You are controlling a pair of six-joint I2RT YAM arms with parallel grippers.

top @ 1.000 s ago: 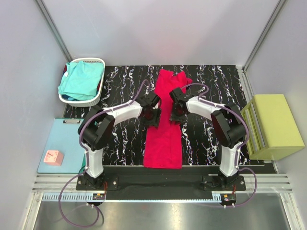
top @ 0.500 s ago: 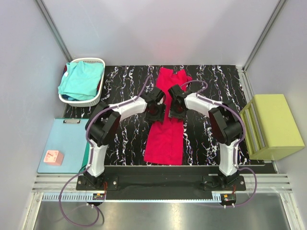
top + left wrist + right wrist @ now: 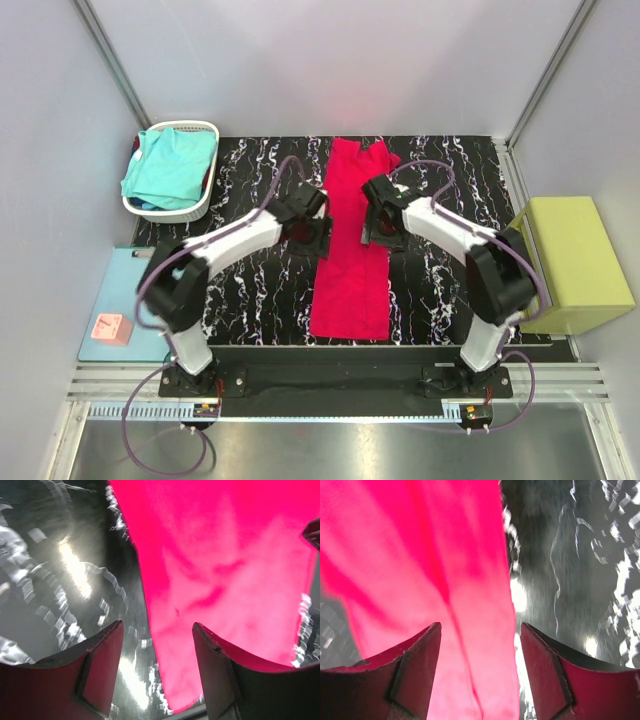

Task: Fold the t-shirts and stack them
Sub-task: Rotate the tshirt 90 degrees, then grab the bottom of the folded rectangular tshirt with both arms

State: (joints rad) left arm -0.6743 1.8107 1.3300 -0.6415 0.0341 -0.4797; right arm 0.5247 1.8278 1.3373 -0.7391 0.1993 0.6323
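Wrist views: left gripper (image 3: 157, 627), right gripper (image 3: 480, 625) gape empty beside red shirt (image 3: 350, 270) (lengthwise fold looks done). Next you grab its near hem.

You will find the crimson t-shirt (image 3: 350, 280) folded into a long, narrow strip, lying flat down the middle of the counter (image 3: 260, 165). The turquoise t-shirt (image 3: 168, 168) sits crumpled in the white basket (image 3: 196, 127) at far left.
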